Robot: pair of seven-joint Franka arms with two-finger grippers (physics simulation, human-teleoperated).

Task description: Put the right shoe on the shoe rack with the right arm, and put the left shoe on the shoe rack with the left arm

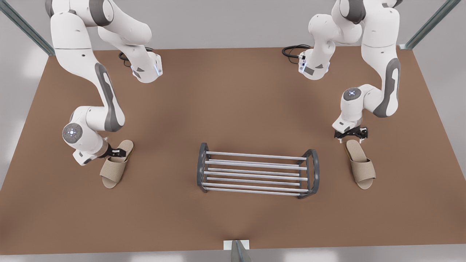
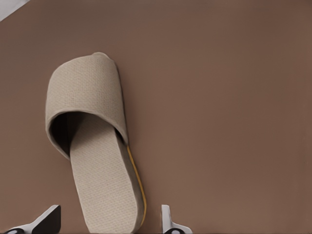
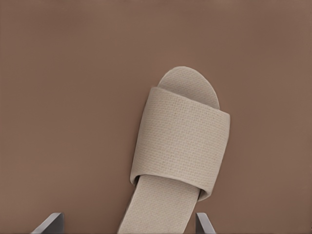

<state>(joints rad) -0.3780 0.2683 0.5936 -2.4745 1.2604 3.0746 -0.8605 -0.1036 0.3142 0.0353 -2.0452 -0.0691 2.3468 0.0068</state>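
two to move, neither lifted yet. in the front view, at 9 o'clock of the low shoe rack of pale silver bars between dark grey end frames (image 1: 256, 171): the left shoe, a beige fabric open-toe slipper with a wide strap (image 1: 114, 169), flat on the brown table (image 1: 233, 91). at 3 o'clock of the rack: the right shoe, its beige twin (image 1: 360, 165), also flat and well apart from the rack.

step in hand, by judgement: closing in for the grasp on both sides. left gripper, black and two-fingered (image 1: 117, 153), tilted low at the heel of the left shoe, fingers (image 2: 46, 220) spread either side of the sole, pinching nothing. right gripper (image 1: 351, 135) pointed straight down at the right shoe's heel, at 12 o'clock of that slipper, fingers (image 3: 52, 222) likewise spread, holding nothing.

next, probably: lower the right gripper, pinch each heel across the sole, lift, carry inward onto the bars.

hard to make out: whether the left fingertips touch the sole's yellowish edge. fingertips cut off at the wrist views' borders. left gripper partly hidden behind its own wrist in the front view.
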